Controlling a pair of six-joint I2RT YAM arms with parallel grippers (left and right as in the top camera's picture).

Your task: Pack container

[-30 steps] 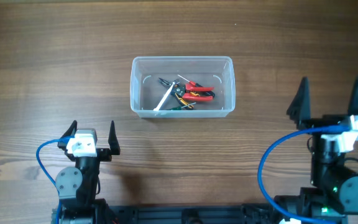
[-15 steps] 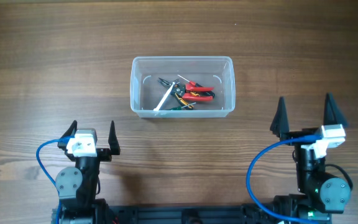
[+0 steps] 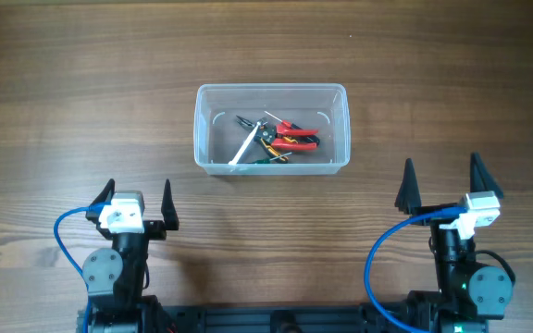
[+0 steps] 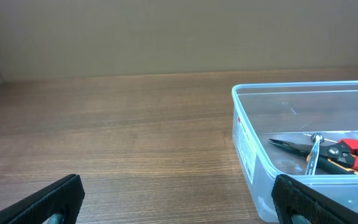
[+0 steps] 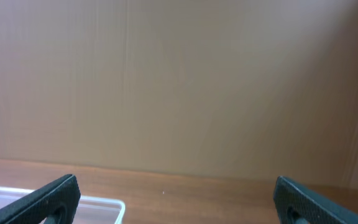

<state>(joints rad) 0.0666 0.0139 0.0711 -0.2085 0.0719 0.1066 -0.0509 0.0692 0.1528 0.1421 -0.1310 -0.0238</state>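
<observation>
Overlapping in the container (image 3: 271, 90) — tools (image 3: 274, 141) hard to tell apart.

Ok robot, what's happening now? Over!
Left gripper open, empty. Right gripper open, empty. Container holds red-handled pliers and other tools. Nothing in the way.

overhead: high, straight down on whole table (image 3: 81, 74) | left wrist: low over table, level, facing wall (image 4: 166, 37), container (image 4: 247, 149) near at right | right wrist: pitched higher, mostly wall | shared: container, all three views
</observation>
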